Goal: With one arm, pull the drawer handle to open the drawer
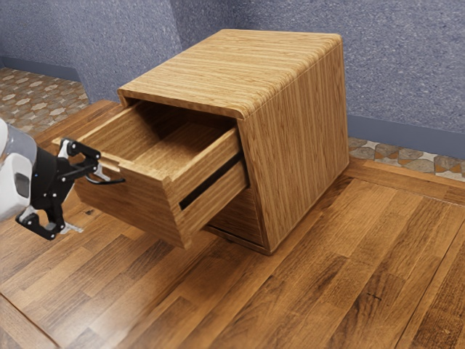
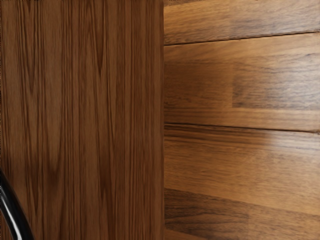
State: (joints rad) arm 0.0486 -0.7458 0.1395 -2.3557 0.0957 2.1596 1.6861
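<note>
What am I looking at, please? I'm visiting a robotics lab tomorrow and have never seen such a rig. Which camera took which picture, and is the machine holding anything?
This is a simulated white robot arm with a black two-finger hand. The exterior view comes from a camera beside it; the wrist view from a camera on the hand. A light wooden cabinet stands on dark wooden planks. Its wooden drawer is pulled partly out. The hand is at the drawer's thin dark handle; whether it grips cannot be seen.
</note>
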